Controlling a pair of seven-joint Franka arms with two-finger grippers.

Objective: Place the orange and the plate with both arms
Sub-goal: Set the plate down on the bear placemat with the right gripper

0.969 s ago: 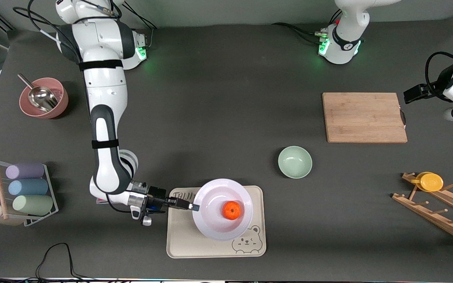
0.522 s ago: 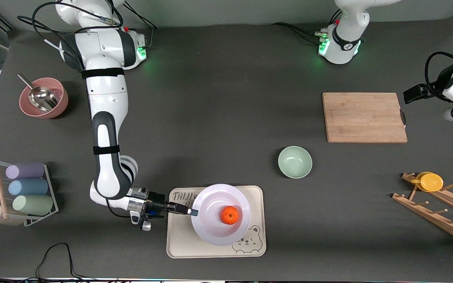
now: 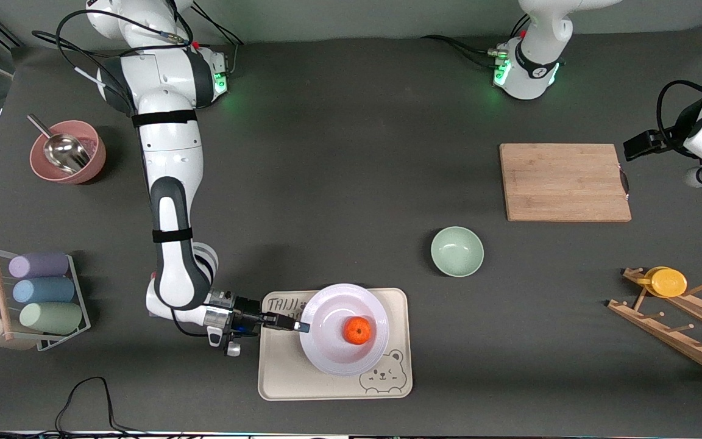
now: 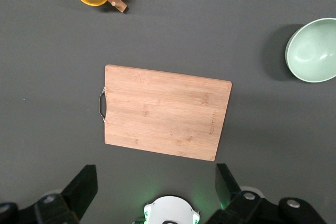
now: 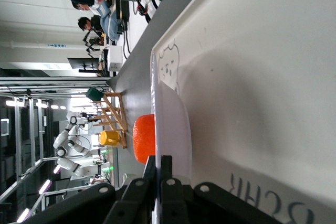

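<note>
Round, shallow, pale lavender-white plate (image 3: 343, 329): on the cream rectangular bear tray (image 3: 334, 383), near the table's camera-side edge, about midway along it. Rim toward the right arm's end pinched between the fingers of the right claw (image 3: 300, 327); in the right wrist view, fingers (image 5: 167, 167) closed flat on the plate's edge (image 5: 176, 129).

Small round bright-orange fruit (image 3: 358, 330): inside the plate, slightly toward the left arm's end of its centre; visible over the rim in the right wrist view (image 5: 144, 138).

Right arm: stretched from its base at the robots' edge down to the tray.

Left claw (image 4: 156, 190): held high over the table by the left arm's end, above the ground between the arm's base and the rectangular bamboo cutting board (image 3: 565, 182); fingers spread wide apart, holding nothing; arm waiting.

Mint-green bowl (image 3: 457, 251): on the dark grey table (image 3: 351, 152), between tray and board.

Yellow cup (image 3: 666, 282): on the wooden peg rack (image 3: 680, 326), near the camera-side corner at the left arm's end.

Pink bowl (image 3: 69, 152) with metal scoop (image 3: 61, 149): by the edge at the right arm's end.

Wire rack of pastel cups (image 3: 40, 291): toward the camera-side corner at the same end.
</note>
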